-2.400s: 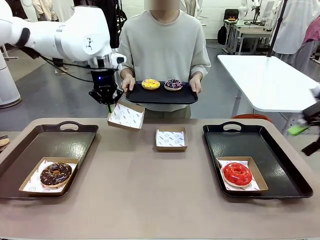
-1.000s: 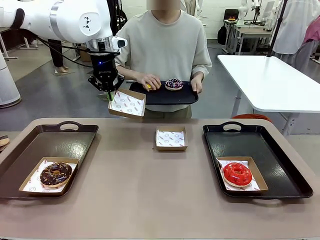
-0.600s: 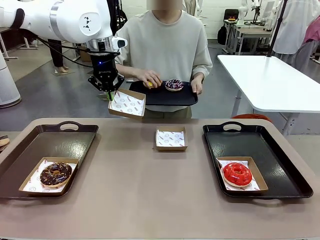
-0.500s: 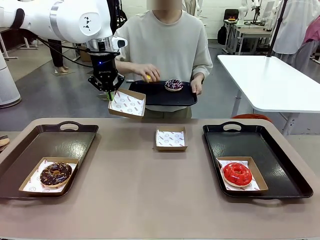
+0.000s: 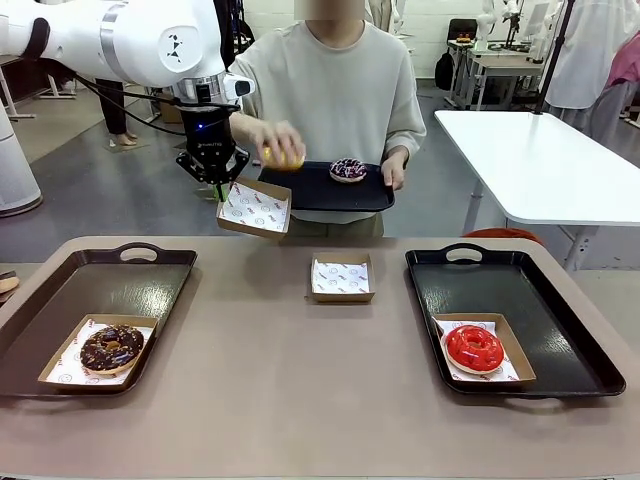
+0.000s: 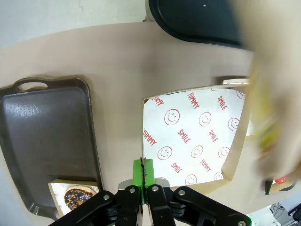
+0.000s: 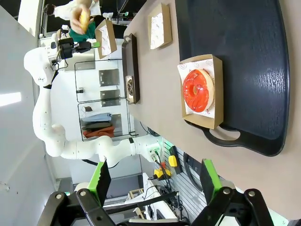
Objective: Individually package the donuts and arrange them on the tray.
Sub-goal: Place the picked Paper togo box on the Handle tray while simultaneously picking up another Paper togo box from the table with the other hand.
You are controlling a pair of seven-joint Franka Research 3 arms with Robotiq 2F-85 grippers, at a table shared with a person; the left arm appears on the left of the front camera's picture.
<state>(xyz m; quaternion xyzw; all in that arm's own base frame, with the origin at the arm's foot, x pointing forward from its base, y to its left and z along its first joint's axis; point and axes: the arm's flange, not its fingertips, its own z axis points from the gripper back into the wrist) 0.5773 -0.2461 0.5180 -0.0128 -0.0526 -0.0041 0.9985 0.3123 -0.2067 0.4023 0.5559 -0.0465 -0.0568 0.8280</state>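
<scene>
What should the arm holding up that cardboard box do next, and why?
Probably just hold the box steady where it is. The left jaws are shut on its edge, its paper lining is bare, and the person's hand has the yellow donut in the air close by it. Moving the box now would likely spoil the drop.

Bright, even light falls on a tan-topped table (image 5: 300, 400) in an open workshop, where a smooth grey floor (image 5: 100, 190) stretches away behind the fingers (image 5: 218, 185) of the left gripper (image 5: 220, 190). Well to the right of those fingers stands a white table (image 5: 540, 150), with pale desks (image 5: 500, 62) beyond it at the room's far end.
</scene>
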